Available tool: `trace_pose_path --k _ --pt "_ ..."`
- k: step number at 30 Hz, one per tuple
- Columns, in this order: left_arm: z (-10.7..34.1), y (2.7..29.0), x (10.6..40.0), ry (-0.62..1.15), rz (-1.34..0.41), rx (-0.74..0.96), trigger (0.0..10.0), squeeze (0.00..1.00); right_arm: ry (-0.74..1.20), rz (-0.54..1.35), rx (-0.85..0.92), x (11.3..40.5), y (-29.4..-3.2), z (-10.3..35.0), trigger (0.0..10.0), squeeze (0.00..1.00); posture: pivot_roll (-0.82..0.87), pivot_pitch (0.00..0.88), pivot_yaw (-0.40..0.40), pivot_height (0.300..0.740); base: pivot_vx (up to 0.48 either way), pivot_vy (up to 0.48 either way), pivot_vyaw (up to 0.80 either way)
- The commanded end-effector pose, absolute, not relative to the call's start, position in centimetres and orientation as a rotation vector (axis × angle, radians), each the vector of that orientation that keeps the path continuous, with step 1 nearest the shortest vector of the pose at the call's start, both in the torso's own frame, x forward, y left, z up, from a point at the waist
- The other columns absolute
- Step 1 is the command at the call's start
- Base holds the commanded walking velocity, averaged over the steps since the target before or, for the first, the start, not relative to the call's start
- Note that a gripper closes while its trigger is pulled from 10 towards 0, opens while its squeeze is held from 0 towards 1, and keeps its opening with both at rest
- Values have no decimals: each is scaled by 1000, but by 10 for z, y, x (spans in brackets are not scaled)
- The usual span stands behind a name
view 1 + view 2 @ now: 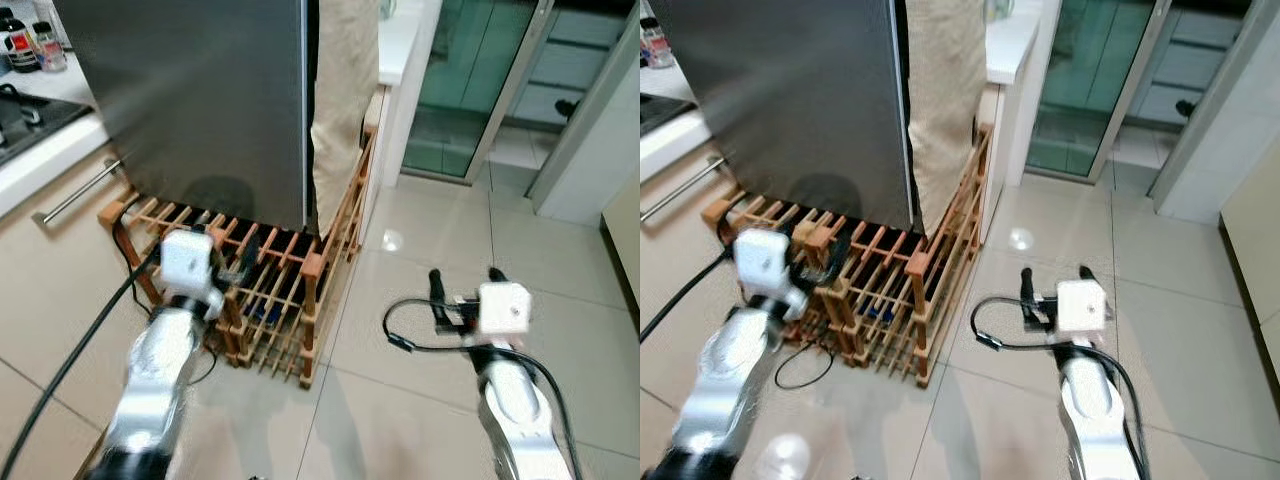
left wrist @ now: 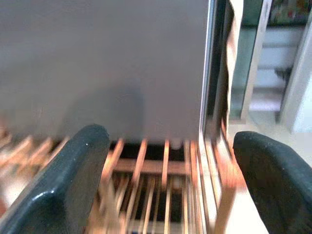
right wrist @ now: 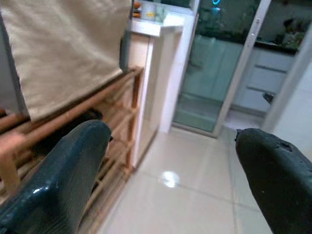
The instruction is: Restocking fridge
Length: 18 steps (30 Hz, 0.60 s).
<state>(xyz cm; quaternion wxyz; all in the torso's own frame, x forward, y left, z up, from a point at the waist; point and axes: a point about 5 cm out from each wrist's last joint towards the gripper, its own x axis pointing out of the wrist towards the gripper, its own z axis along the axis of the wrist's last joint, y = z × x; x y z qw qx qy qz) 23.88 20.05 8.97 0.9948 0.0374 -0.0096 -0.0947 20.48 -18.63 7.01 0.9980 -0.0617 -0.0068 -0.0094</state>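
Note:
The grey fridge door (image 1: 200,100) stands shut in front of me, its base on a wooden slatted rack (image 1: 300,290). A beige cloth (image 1: 345,100) hangs down the fridge's right side. My left gripper (image 1: 240,262) is low at the rack's front, just below the door's bottom edge. In the left wrist view its fingers (image 2: 73,180) are spread wide with nothing between them. My right gripper (image 1: 466,280) hovers over the tiled floor to the right of the rack, open and empty, pointing toward the rack's side (image 3: 73,122).
A counter with a stove (image 1: 30,120) and bottles (image 1: 20,40) runs along the left, a drawer handle (image 1: 75,195) beneath it. A white counter (image 1: 400,40) and a glass sliding door (image 1: 470,80) lie beyond. A black cable (image 1: 70,360) trails from the left arm.

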Motion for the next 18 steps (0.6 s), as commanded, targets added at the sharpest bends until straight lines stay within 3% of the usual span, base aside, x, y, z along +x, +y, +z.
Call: trace_pose_path --k 1,5,9,13,18 --pt "90 204 227 -8 -191 41 10000 0 -21 -12 -108 196 -190 76 10000 0 -165 0 17 740 0 0 0" --pt "88 197 206 3 -211 38 10000 0 20 -63 -119 178 -202 67 10000 0 -156 0 13 740 0 0 0" --pt "102 192 205 -67 -227 9 10000 0 5 -60 -107 161 -193 73 10000 0 -151 0 6 740 172 0 0" --pt "126 194 195 -124 -237 -18 10000 0 -30 -48 -95 173 -183 83 10000 0 -154 0 16 740 454 0 0" --pt "132 171 228 -139 -274 5 10000 0 -31 -43 -99 205 -183 79 10000 0 -163 0 24 740 458 0 0"
